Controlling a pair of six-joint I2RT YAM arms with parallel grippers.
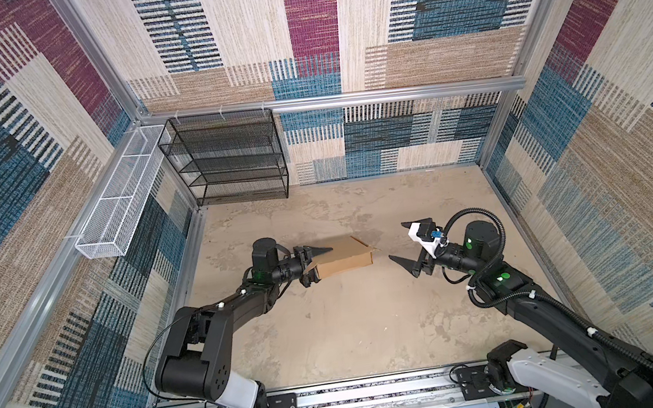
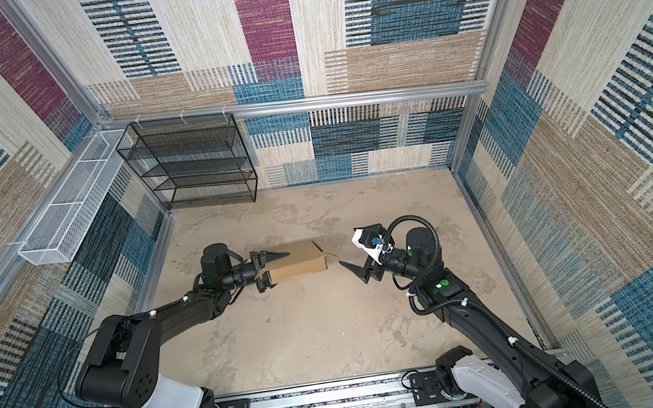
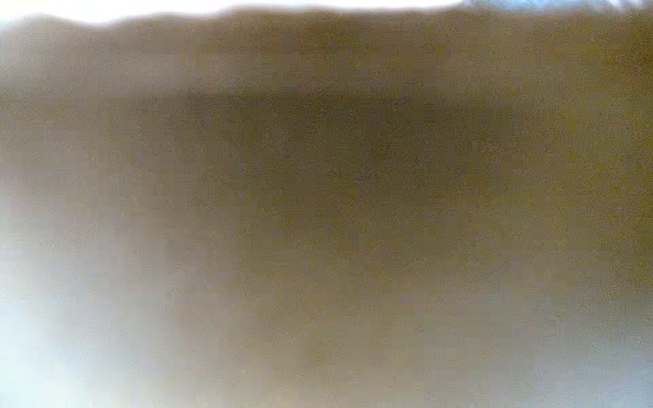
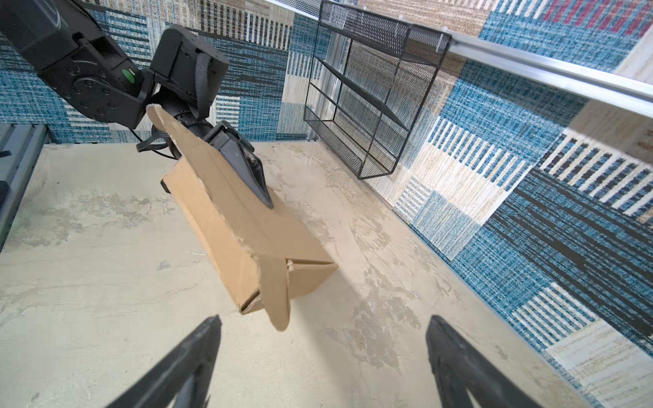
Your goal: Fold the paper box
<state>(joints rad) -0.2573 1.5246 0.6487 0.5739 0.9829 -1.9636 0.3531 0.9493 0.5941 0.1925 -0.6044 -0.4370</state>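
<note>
1. We see the paper box (image 1: 343,258) (image 2: 297,265) near the middle of the worktop (image 1: 352,336) (image 2: 310,332), between the two arms and closer to the left one.
2. It is folded up into a shallow brown box, with its long side running from one arm toward the other.
3. The left fingers (image 1: 319,251) (image 2: 276,256) are clamped on the box at its left end. One finger lies along the top panel and the other is hidden by the box.
4. In the right wrist view the box (image 4: 247,247) juts out from that grip, with a loose flap (image 4: 277,303) hanging off the end that faces the camera.
5. That free end looks raised above the worktop, with a shadow under it. The gripped end is raised too.
6. The right fingers (image 1: 402,261) (image 2: 353,268) (image 4: 190,353) are spread wide and grasp nothing. They point at the box's free end, near it but apart.
7. The left wrist view is filled by a brown blur, too soft to read.
8. At the back stands a black mesh shelf (image 1: 227,157) (image 2: 194,161), with a white mesh basket (image 1: 123,194) (image 2: 69,201) fixed to the left wall.
</note>
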